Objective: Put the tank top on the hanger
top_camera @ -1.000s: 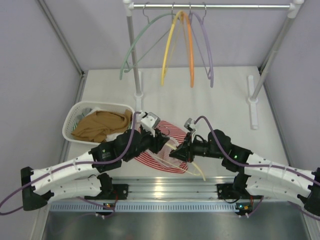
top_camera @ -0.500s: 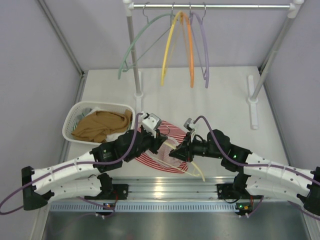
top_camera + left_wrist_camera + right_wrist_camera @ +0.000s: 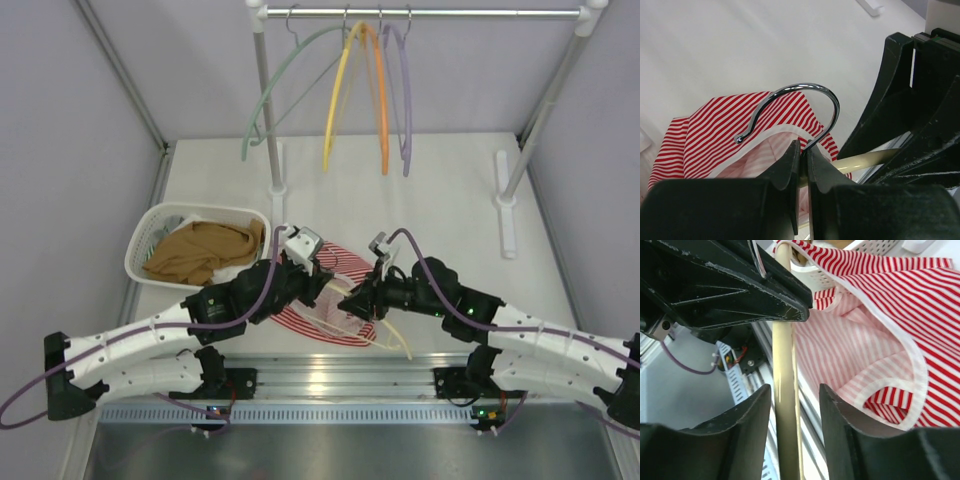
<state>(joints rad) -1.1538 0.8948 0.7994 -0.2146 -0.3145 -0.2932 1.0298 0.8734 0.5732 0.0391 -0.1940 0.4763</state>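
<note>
The red-and-white striped tank top (image 3: 335, 268) hangs partly lifted over the table between both arms. Across it lies the cream hanger (image 3: 392, 338), one arm reaching toward the near edge. My left gripper (image 3: 326, 284) is shut on the hanger's neck, just under the metal hook (image 3: 790, 106), which arches over the tank top (image 3: 715, 135). In the left wrist view the left gripper (image 3: 804, 148) has its jaws pressed together there. My right gripper (image 3: 795, 389) is open around the hanger's arm (image 3: 782, 390), with a clear gap on the tank top (image 3: 880, 330) side. From above, the right gripper (image 3: 354, 302) sits close beside the left.
A white basket (image 3: 148, 232) with a tan garment (image 3: 205, 250) stands at the left. Green (image 3: 270, 90), yellow (image 3: 338, 95), orange (image 3: 380, 100) and purple (image 3: 405, 100) hangers hang from the rail (image 3: 430, 13) at the back. Rack posts (image 3: 268, 120) stand behind.
The right gripper's jaws have loosened off the hanger's arm, and the arm has shifted slightly. The left gripper has closed on the hanger's neck. The hangers on the rail sway.
</note>
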